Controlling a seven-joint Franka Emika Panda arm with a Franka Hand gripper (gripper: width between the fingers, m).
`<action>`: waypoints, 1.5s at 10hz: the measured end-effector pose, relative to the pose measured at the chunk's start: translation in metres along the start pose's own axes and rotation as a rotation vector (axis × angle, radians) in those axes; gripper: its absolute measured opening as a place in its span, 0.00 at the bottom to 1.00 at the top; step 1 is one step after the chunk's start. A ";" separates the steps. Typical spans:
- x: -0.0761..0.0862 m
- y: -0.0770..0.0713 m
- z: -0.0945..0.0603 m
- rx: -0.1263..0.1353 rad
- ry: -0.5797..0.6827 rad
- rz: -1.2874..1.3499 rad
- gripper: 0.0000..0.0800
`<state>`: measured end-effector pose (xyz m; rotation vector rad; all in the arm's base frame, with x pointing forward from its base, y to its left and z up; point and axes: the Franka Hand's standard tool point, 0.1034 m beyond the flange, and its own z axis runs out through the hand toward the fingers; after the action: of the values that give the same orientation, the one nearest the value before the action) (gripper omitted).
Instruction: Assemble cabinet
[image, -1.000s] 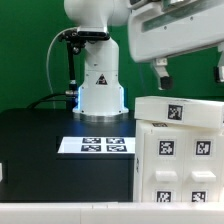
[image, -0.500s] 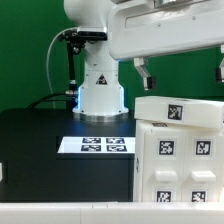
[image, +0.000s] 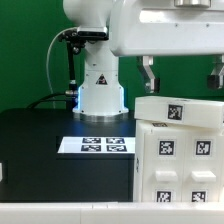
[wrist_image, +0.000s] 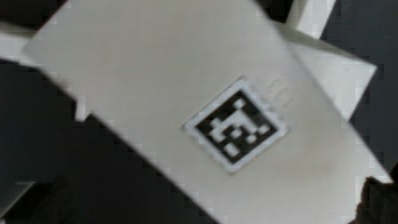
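The white cabinet (image: 180, 150) stands at the exterior view's lower right, a tall block with several tags on its face. A flat tagged piece (image: 178, 110) lies tilted on top of it. My gripper (image: 182, 76) hangs just above that top piece, with its two dark fingers (image: 148, 72) wide apart and nothing between them. In the wrist view the white top piece (wrist_image: 178, 110) fills most of the frame at a slant, with one tag (wrist_image: 237, 125) near the middle. My fingertips do not show clearly there.
The marker board (image: 95, 146) lies flat on the black table (image: 40, 150) in front of the robot's base (image: 100, 90). A black cable (image: 60, 65) runs down beside the base. A white rail (image: 60, 212) borders the table's near edge.
The hand has shifted toward the exterior view's left and come down a little over the cabinet's top piece. Both fingers now show above it. The cabinet has not moved.
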<state>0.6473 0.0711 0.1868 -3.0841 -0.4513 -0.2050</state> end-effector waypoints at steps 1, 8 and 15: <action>-0.001 0.003 0.000 -0.007 -0.001 -0.030 1.00; -0.007 0.011 0.004 -0.032 -0.118 -0.282 1.00; -0.026 -0.003 0.014 0.028 -0.220 -0.117 1.00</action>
<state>0.6238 0.0675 0.1694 -3.0677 -0.6357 0.1403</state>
